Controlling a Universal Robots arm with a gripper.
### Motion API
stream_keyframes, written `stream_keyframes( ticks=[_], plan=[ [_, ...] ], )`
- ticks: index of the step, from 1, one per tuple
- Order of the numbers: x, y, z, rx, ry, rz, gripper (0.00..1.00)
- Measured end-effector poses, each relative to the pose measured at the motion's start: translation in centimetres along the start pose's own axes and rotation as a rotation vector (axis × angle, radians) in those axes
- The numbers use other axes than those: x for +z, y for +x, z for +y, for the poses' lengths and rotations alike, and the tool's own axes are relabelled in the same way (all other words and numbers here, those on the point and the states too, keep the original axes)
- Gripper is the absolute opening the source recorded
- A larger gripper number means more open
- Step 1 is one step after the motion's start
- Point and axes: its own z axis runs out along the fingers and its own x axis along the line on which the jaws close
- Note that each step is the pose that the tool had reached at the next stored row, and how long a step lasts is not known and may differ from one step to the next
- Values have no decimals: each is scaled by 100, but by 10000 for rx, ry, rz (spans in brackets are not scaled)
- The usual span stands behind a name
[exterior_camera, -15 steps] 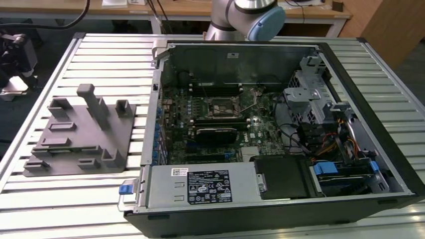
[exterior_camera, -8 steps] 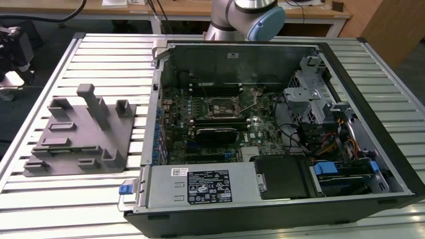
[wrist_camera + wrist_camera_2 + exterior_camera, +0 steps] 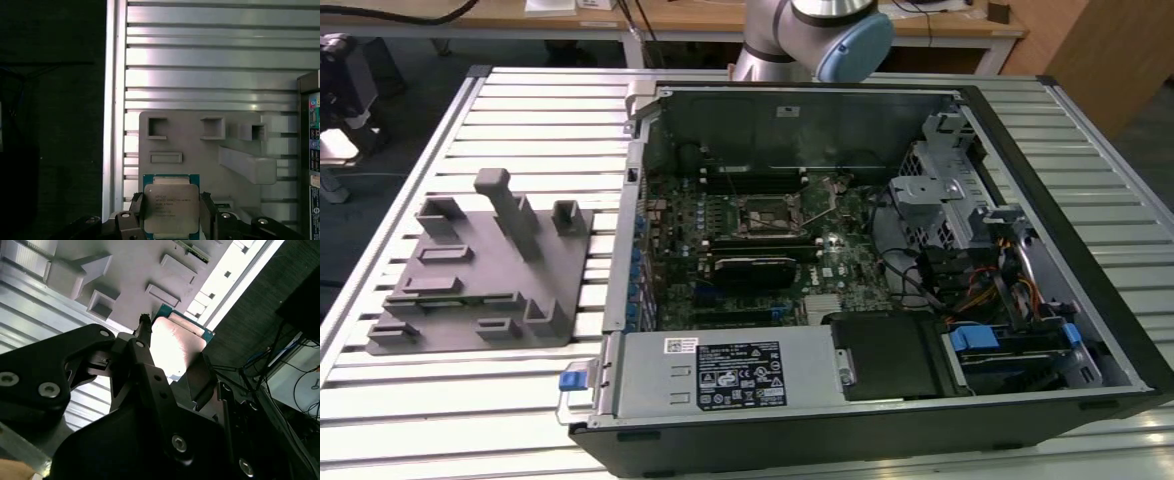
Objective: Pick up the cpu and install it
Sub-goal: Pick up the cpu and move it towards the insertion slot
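- Between the two fingers of the pincer (image 3: 171,200) sits the cpu (image 3: 171,210), clamped at opposite edges, its silver top showing in both wrist views.
- Beyond it lies a grey fixture (image 3: 195,150) on the slatted worktop (image 3: 210,75).
- Just beside the fixture stands an open computer case (image 3: 854,260).

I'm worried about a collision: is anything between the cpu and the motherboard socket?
Yes, the side wall of the computer case is. The tool grips the cpu near the grey fixture, and the socket appears uncovered in the open case.

One cpu (image 3: 171,207), one fixture (image 3: 480,285), one computer case (image 3: 854,430).
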Motion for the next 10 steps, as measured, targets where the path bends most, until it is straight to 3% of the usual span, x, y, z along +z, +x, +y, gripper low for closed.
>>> stream_keyframes(
  ticks=[6, 10],
  plan=[
    [-108, -1, 12, 0, 0, 0, 53],
    [-111, -1, 12, 0, -1, -2, 53]
  ],
)
